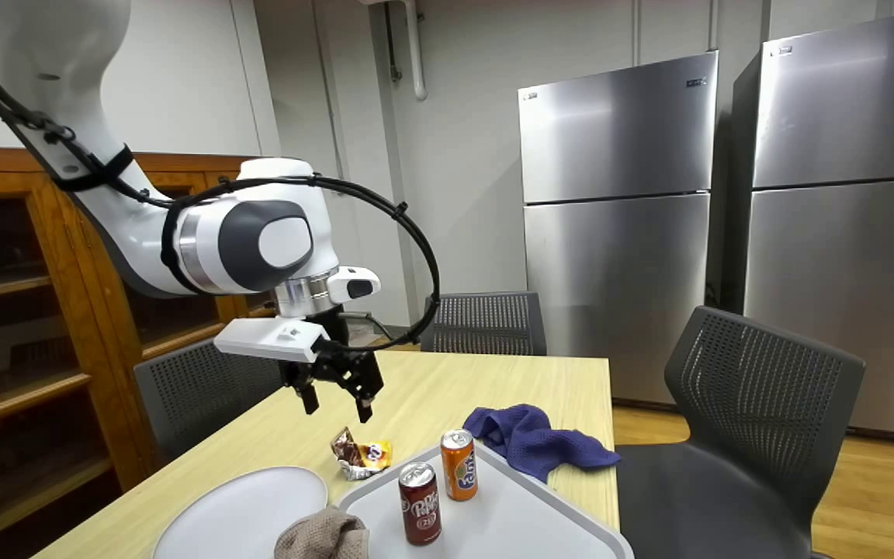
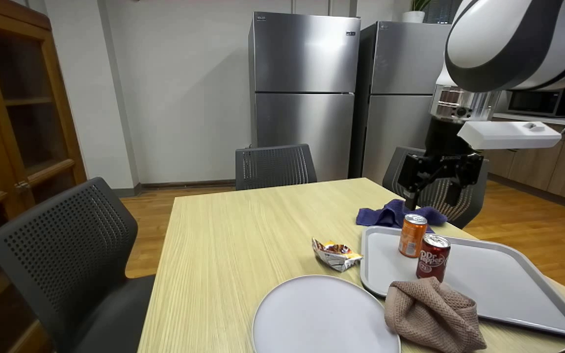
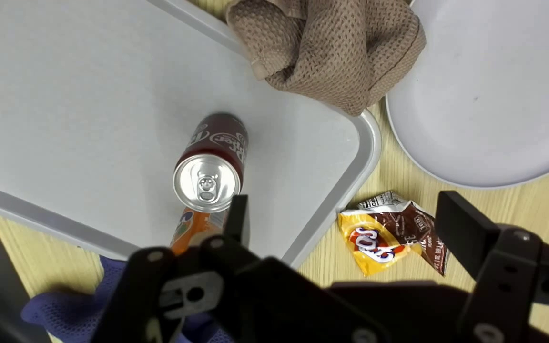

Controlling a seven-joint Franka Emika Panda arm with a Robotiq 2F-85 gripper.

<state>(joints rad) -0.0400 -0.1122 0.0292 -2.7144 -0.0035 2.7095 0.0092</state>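
Steel refrigerators [image 1: 618, 233] back the pale table [image 2: 238, 235] where I hover my gripper [image 1: 337, 405], spread wide and empty, above a crumpled wrapper [image 3: 384, 234] near two soda cans [image 1: 421, 505].

A steel refrigerator [image 1: 618, 225] is placed against a pale wall [image 2: 184, 88], and another steel refrigerator [image 1: 847, 233] is set beside it. Above the latter, in an exterior view, a potted plant [image 2: 413, 16] is cut off at the top edge. A wooden cabinet [image 2: 5, 117] is fitted with glazed doors [image 2: 30, 127]. Dark chairs [image 1: 765, 396], perforated at the back, are arranged around the worktop [image 2: 233, 235]. A dark microwave [image 2: 535, 103] is seen above wooden kitchen cupboards [image 2: 532, 169].
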